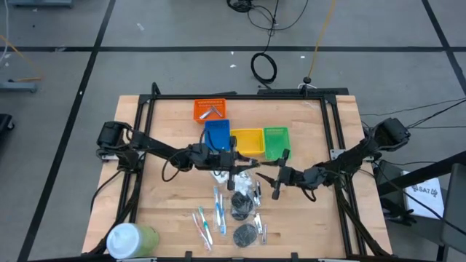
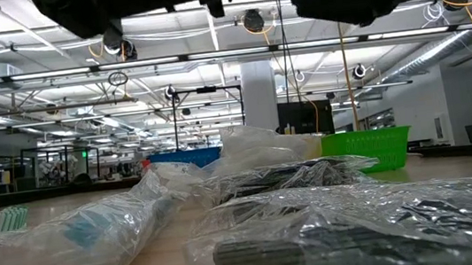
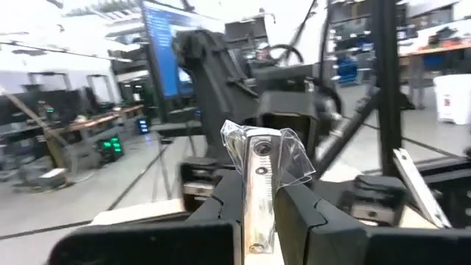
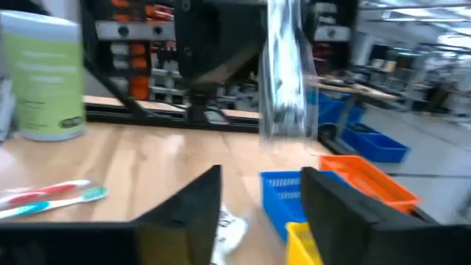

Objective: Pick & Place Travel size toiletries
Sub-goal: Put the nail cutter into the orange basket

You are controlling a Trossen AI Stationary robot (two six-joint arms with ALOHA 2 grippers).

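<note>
Left gripper [image 3: 259, 210] was pinched shut on a silvery stick in clear wrap [image 3: 259, 177], holding it upright above the tabletop [image 1: 167, 131], just in front of the yellow tray. Right gripper [image 4: 257, 199] faced it close by, fingers spread apart with nothing between them; the wrapped stick hung just beyond its fingertips. Below both grippers, toothbrushes [image 1: 207, 222], dark discs [image 1: 244, 233] and bagged packets [image 2: 95, 229] lay on the tabletop. Green cylinder [image 4: 44, 73] stood far off at the tabletop's edge.
</note>
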